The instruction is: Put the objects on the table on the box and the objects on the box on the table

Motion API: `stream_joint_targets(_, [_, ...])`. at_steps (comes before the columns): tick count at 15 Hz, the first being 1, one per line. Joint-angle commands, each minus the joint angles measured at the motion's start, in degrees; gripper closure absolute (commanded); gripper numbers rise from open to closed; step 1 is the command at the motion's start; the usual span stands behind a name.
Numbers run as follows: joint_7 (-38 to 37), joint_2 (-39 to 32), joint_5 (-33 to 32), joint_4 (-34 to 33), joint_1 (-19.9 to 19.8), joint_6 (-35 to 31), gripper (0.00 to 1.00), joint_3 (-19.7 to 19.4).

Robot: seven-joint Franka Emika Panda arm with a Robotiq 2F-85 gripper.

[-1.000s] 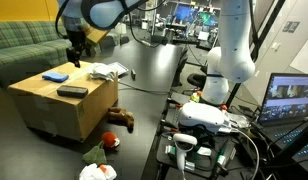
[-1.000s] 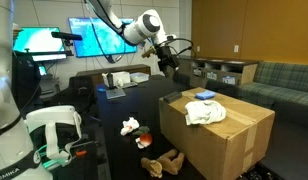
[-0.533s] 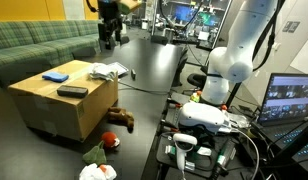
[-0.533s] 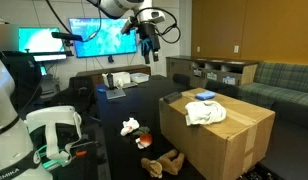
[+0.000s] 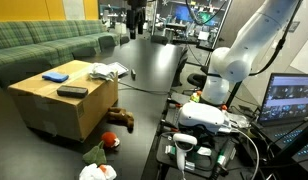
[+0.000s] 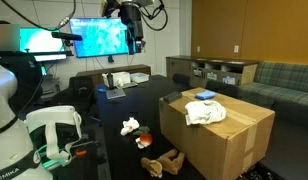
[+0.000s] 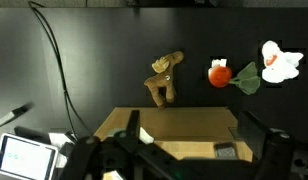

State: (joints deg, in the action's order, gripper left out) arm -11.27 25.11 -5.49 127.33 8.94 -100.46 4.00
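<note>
Gripper [image 6: 132, 42] spread and empty, high over the table [image 7: 84, 60] — between carries; next, descend onto the brown plush toy [image 7: 166, 78] for the box [image 6: 219, 135].

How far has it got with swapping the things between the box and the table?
Nothing looks swapped yet. The blue flat object, black flat object and white cloth lie on the tan cardboard box. The brown plush toy, red-and-green toy and white toy lie on the dark table. Nothing is in hand: the fingers hang high, open and empty. All six moves are left.
</note>
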Motion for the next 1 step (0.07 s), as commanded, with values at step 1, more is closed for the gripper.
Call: stream_joint_targets(1, [0.9, 1.3, 0.9, 1.3, -2.3, -0.9, 0.0, 1.2])
